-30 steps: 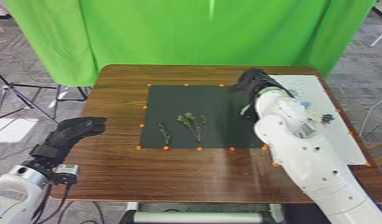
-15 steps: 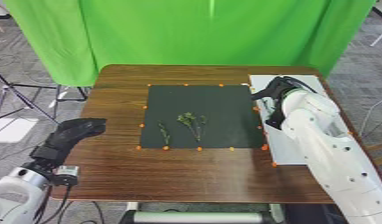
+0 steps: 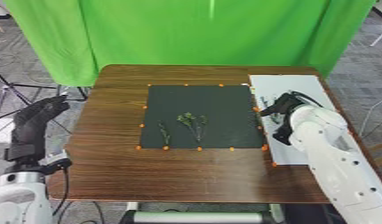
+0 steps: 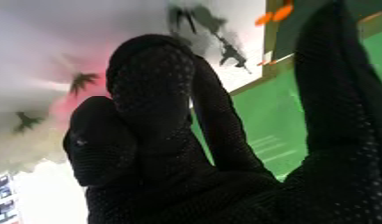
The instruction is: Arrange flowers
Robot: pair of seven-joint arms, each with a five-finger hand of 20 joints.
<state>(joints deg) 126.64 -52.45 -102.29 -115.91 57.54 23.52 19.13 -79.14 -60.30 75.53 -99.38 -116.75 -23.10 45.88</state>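
Note:
Over the white board [image 3: 294, 150] at the table's right, my right hand [image 3: 283, 111] is open, with green sprigs [image 3: 274, 118] close by its fingers. Two cuttings lie apart on the black mat: a thin stem [image 3: 165, 134] at the left and a leafy, branching one [image 3: 192, 125] nearer the middle. In the right wrist view, the right hand [image 4: 156, 145] has its thumb and fingers apart, with a dark sprig [image 4: 230, 52] and small leafy pieces [image 4: 83, 81] beyond them. My left hand [image 3: 35, 122] is open beside the table's left edge.
Orange markers [image 3: 200, 148] line the black mat [image 3: 232, 100] and the white board. Brown tabletop [image 3: 170, 175] surrounds them. A green curtain [image 3: 205, 35] hangs behind the table, and a tripod [image 3: 11, 89] stands at the left.
My right hand has gone from the black mat's right side to over the white board, then slightly nearer the robot. The left hand has swung outward to the left and farther up.

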